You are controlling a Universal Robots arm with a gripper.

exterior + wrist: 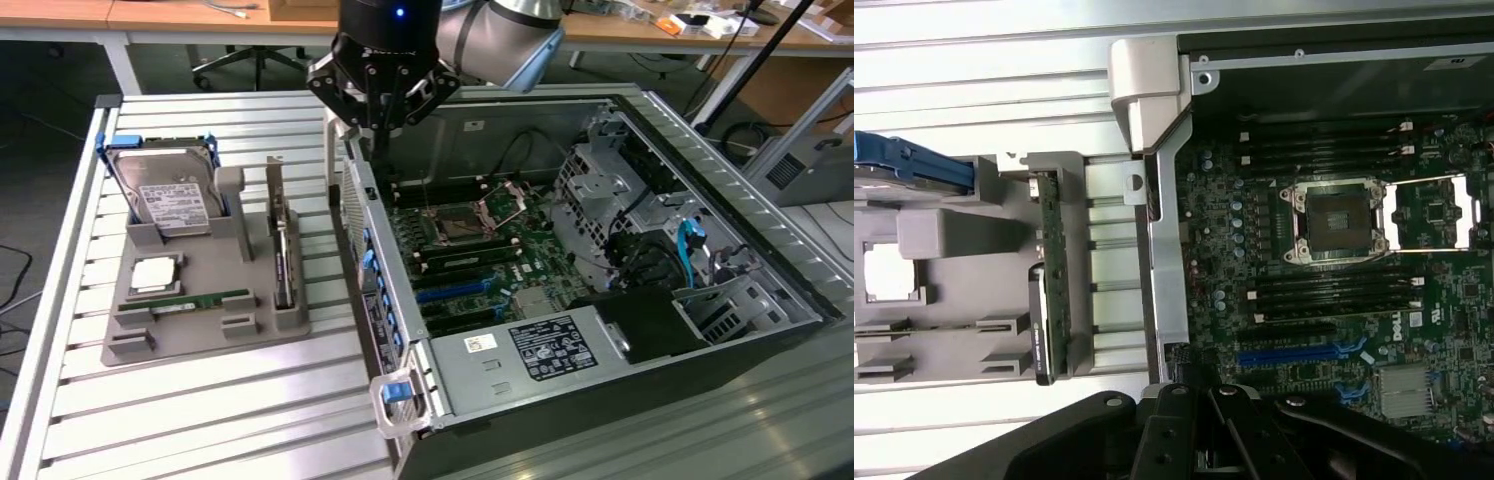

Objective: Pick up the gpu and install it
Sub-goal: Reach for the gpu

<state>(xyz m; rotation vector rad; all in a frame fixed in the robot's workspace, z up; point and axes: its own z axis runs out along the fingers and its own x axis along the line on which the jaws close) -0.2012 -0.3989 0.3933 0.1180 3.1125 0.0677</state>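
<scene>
**Gpu in the holder, tool empty over the case**

Set on the slatted worktop [200,420]: a grey holder [134,340] on the exterior view's left and an open case [707,180] on its right.

In the holder's right-hand slot, near the case's left wall but apart from it: the gpu [282,250], up on one long edge. Long axis running near to far, parallel with that wall. Flat faces turned left and right, thin edge upward. From the wrist, gpu [1052,260] seen edge-on as a narrow green strip with a dark block along one face. The far end carries the bracket.

Hanging above the far end of the case's left wall: the tool [379,130], fingers pressed together and pinching nothing. Higher than the gpu, farther back, and well apart from it. In the wrist view, dark tool [1199,410] at the bottom of the picture.

Also in the holder: a hard drive [171,195] leaning at the far end, left of the gpu. Inside the case: motherboard lying flat on the floor of the box.
</scene>
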